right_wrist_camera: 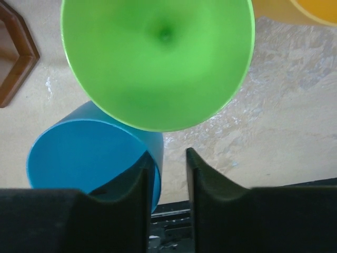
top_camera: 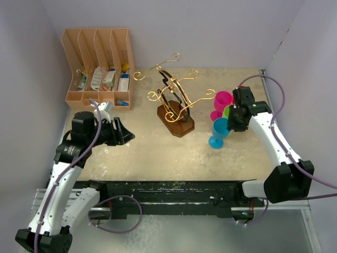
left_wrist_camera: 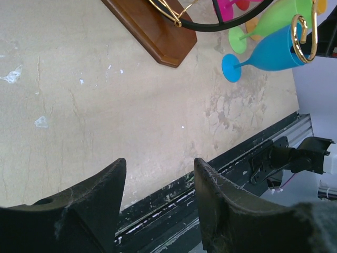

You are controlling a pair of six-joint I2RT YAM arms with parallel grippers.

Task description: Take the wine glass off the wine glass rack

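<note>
The gold wire wine glass rack (top_camera: 174, 97) stands mid-table on its dark wooden base (top_camera: 177, 121), with no glass hanging on its arms. A pink glass (top_camera: 222, 100), a green glass (top_camera: 227, 111) and a blue glass (top_camera: 219, 130) stand upright on the table right of it. My right gripper (top_camera: 232, 124) hangs over the blue glass (right_wrist_camera: 89, 153). In the right wrist view it (right_wrist_camera: 167, 163) is open, one finger inside the blue rim and the other outside with a gap. My left gripper (top_camera: 126, 134) is open and empty, left of the rack, also shown in its wrist view (left_wrist_camera: 160, 179).
A tan slotted desk organiser (top_camera: 100, 66) with small items stands at the back left. An orange glass (right_wrist_camera: 316, 8) sits right of the green glass (right_wrist_camera: 158, 58). The black rail (top_camera: 168, 192) runs along the table's near edge. Walls close in on both sides.
</note>
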